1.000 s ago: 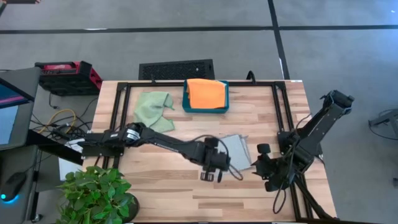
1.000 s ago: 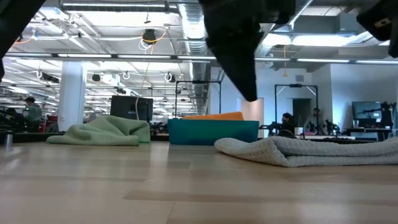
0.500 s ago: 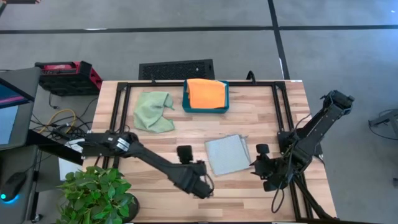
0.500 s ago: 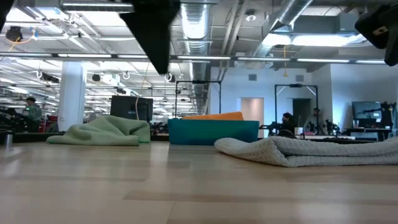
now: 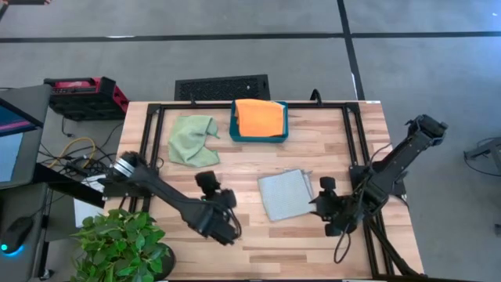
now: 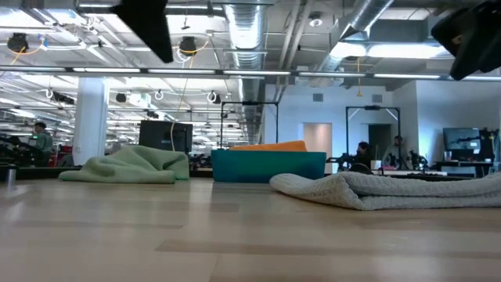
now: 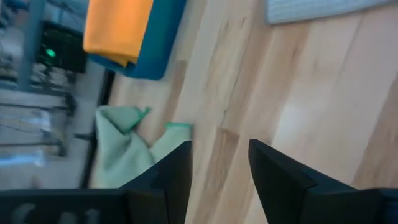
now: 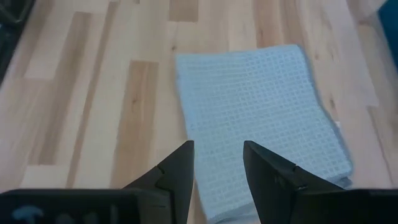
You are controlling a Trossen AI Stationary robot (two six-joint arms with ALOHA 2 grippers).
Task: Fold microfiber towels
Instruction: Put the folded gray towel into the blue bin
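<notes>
1. grey towel lies folded flat on the table, right of middle
2. green towel sits crumpled at the far left, just beside the tray
3. orange towel rests folded in the tray
4. left gripper hangs above bare wood near the front, well left of the grey towel, fingers parted, empty
5. right gripper hovers just right of the grey towel, fingers apart, holding nothing
</notes>
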